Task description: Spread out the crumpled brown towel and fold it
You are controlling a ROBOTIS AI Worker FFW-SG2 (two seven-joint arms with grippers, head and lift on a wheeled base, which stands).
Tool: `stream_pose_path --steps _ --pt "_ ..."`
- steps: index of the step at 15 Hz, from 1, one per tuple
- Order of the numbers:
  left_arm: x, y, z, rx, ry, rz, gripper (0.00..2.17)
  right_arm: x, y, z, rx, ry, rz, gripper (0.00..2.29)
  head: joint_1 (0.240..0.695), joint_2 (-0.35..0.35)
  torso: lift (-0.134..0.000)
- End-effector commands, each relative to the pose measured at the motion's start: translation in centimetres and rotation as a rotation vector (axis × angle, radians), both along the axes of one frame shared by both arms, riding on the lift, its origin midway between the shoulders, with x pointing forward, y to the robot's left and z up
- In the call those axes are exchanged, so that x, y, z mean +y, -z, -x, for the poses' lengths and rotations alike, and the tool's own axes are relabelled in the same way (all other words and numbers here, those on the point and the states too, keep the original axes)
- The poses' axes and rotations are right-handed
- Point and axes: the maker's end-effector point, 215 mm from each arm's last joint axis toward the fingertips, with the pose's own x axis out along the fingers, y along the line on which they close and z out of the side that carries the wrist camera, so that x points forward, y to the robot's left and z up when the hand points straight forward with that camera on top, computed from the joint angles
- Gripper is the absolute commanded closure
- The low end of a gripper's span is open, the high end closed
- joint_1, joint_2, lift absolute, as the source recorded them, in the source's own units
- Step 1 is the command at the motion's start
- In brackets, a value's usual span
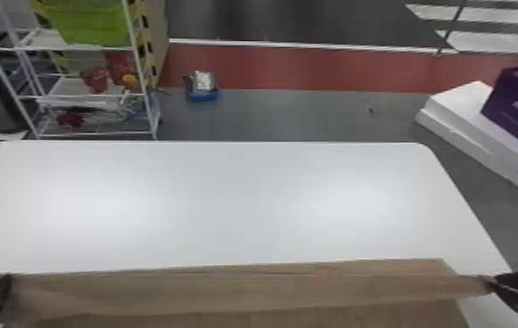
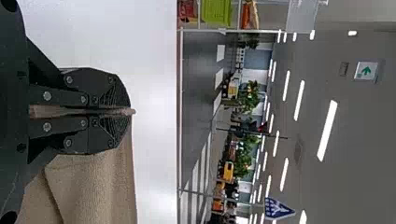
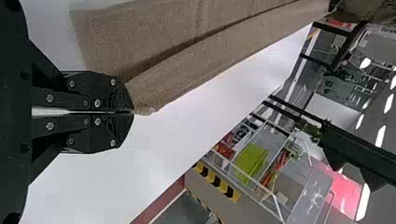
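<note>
At the near side of the white table point(image 1: 227, 196), the brown towel point(image 1: 245, 292) spans the gap between the left gripper point(image 1: 7, 281), fingers closed with cloth pinched between them, and the right gripper point(image 1: 494, 280), likewise closed, its tips gripping the towel's other end, lengthwise creases visible.

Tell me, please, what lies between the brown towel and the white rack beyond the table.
The head view shows a stretch of white tabletop between the brown towel and the white rack.

Workshop-like hall, wire rack point(image 1: 68, 89), ceiling lights point(image 2: 328, 130)
</note>
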Motion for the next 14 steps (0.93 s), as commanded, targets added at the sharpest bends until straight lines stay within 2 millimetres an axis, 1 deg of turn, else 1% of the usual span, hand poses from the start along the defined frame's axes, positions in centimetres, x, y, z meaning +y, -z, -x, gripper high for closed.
stream_pose_path --steps 1,2,3,5,6,7,9,10,11,12,13,14 --pt "-0.2 -0.1 1.1 0.02 0.016 -0.022 0.42 -0.1 1.2 0.6 0.059 0.019 -0.017 0.51 0.695 -0.089 -0.124" --pt "0.4 0.6 1.4 0.061 0.005 -0.013 0.05 0.0 1.9 1.0 0.089 0.015 -0.007 0.22 0.695 -0.095 -0.124" --pt "0.6 1.0 1.8 0.077 0.005 -0.007 0.0 0.0 2.2 1.4 0.096 0.02 -0.009 0.1 0.695 -0.099 -0.124" --pt "1.7 1.7 2.8 0.096 -0.015 -0.012 0.02 -1.4 2.2 2.6 0.102 0.045 -0.003 0.07 0.695 -0.092 -0.124" --pt "2.7 1.8 3.3 0.097 -0.034 -0.015 0.07 -1.9 2.0 3.2 0.099 0.053 0.0 0.08 0.695 -0.09 -0.124" --pt "3.8 1.7 3.8 0.091 -0.051 -0.01 0.11 -2.9 1.5 3.6 0.088 0.074 -0.001 0.08 0.695 -0.091 -0.124" --pt "5.9 2.4 4.6 0.096 -0.096 0.011 0.15 -5.0 0.6 4.7 0.068 0.112 -0.001 0.07 0.695 -0.091 -0.124" --pt "6.7 2.2 4.8 0.084 -0.116 0.035 0.15 -6.3 0.5 4.5 0.092 0.16 -0.035 0.07 0.695 -0.092 -0.124" --pt "7.1 1.7 4.7 0.07 -0.133 0.058 0.14 -6.9 -0.3 4.3 0.084 0.189 -0.08 0.07 0.695 -0.094 -0.124" --pt "6.9 1.3 4.5 0.079 -0.135 0.095 0.14 -6.7 -1.3 3.8 0.068 0.208 -0.144 0.07 0.695 -0.097 -0.124" --pt "6.3 1.3 4.2 0.109 -0.124 0.131 0.14 -5.3 -1.5 3.2 0.087 0.225 -0.2 0.07 0.695 -0.1 -0.124" --pt "5.6 1.6 3.9 0.147 -0.119 0.164 0.14 -3.7 -1.9 2.5 0.106 0.244 -0.254 0.13 0.695 -0.102 -0.124"
